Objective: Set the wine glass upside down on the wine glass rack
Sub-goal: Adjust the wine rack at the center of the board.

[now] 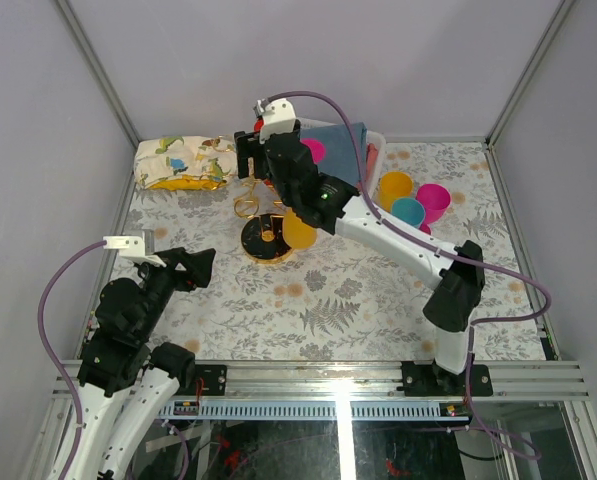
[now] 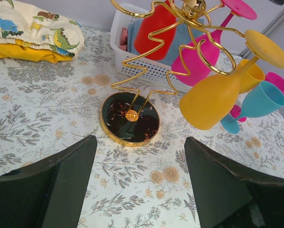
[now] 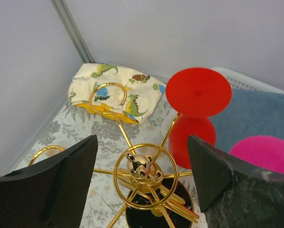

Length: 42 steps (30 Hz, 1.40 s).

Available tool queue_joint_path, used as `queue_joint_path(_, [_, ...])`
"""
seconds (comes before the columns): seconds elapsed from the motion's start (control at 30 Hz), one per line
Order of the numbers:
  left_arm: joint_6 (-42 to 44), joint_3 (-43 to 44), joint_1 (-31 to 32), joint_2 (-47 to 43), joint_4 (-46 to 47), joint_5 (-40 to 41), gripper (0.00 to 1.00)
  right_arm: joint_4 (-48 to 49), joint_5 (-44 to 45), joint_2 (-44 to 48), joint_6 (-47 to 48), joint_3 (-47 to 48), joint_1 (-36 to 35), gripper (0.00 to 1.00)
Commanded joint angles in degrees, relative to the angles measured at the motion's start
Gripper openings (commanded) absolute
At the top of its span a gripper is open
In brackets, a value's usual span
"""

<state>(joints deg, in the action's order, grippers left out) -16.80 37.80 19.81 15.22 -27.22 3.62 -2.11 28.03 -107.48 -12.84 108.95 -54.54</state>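
Observation:
The gold wire wine glass rack [image 3: 142, 176] stands on its round dark base [image 2: 130, 119] at the back middle of the table [image 1: 378, 300]. A red wine glass [image 3: 193, 114] hangs upside down from one arm. A pink one [image 2: 199, 57] and a yellow one [image 2: 212, 100] hang from other arms. My right gripper [image 3: 142, 142] is open just above the rack's top ring, with the red glass beyond its right finger and nothing held. Near the front left, my left gripper [image 2: 139, 142] is open and empty, facing the base.
A white basket [image 2: 132, 64] with blue cloth stands behind the rack. A folded dinosaur-print cloth [image 1: 183, 162] lies at the back left. Loose yellow [image 1: 395, 187], teal [image 1: 408, 212] and pink [image 1: 433, 200] glasses stand right of the rack. Grey walls close in the table.

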Motion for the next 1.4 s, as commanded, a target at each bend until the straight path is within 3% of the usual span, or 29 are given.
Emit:
queue_joint_path(0.0, [-0.25,0.21,-0.35,0.25,0.94,0.39,0.74,1.00,5.15,-1.36,-0.24,3.92,-0.94,0.80])
queue_joint_path(0.27, [-0.30,0.17,-0.31,0.14,0.94,0.43,0.74,0.13,4.58,-2.90,-0.06,4.14,-1.00,0.58])
queue_joint_path(0.57, [-0.34,0.17,-0.30,0.16,0.94,0.44,0.74,-0.74,4.28,-3.66,-0.75,3.59,-1.00,0.64])
queue_joint_path(0.8, [-0.34,0.17,-0.30,0.04,0.95,0.51,0.74,-1.11,4.16,-4.01,-0.69,3.58,-1.01,0.47])
queue_joint_path(1.1, [-0.34,0.17,-0.27,-0.13,0.94,0.67,0.75,-2.34,3.13,-3.11,2.60,4.28,-0.97,0.15])
queue_joint_path(1.3, [-0.34,0.17,-0.31,-0.16,0.92,0.61,0.75,-2.28,0.11,-2.16,5.54,3.86,-0.30,0.00])
queue_joint_path(1.37, [-0.34,0.10,-0.34,-0.19,0.90,0.80,0.75,-2.93,-3.00,-2.12,6.21,4.16,0.46,0.00])
